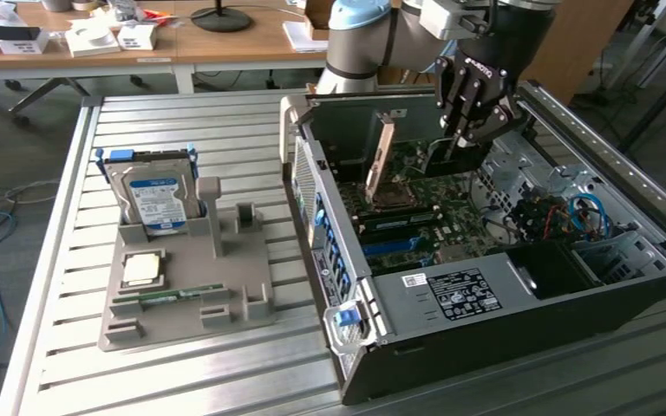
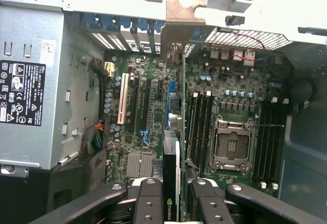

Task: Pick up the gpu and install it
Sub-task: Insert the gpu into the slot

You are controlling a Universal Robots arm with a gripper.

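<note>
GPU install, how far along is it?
Pickup looks done: the gpu is inside the open case, on edge over the motherboard. In hand: the gripper grips its end. Left: it is not released, and I cannot tell whether it sits in a slot.

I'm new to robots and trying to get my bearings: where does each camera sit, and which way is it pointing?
Exterior view: off the arm, up high, looking down on the slatted table and the open computer case; the arm and its tool reach into the case.
Wrist view: on the wrist, looking into the case at the motherboard; the tool's dark fingers show, either side of the gpu.
Shared: the gpu, the motherboard, the tool.
</note>
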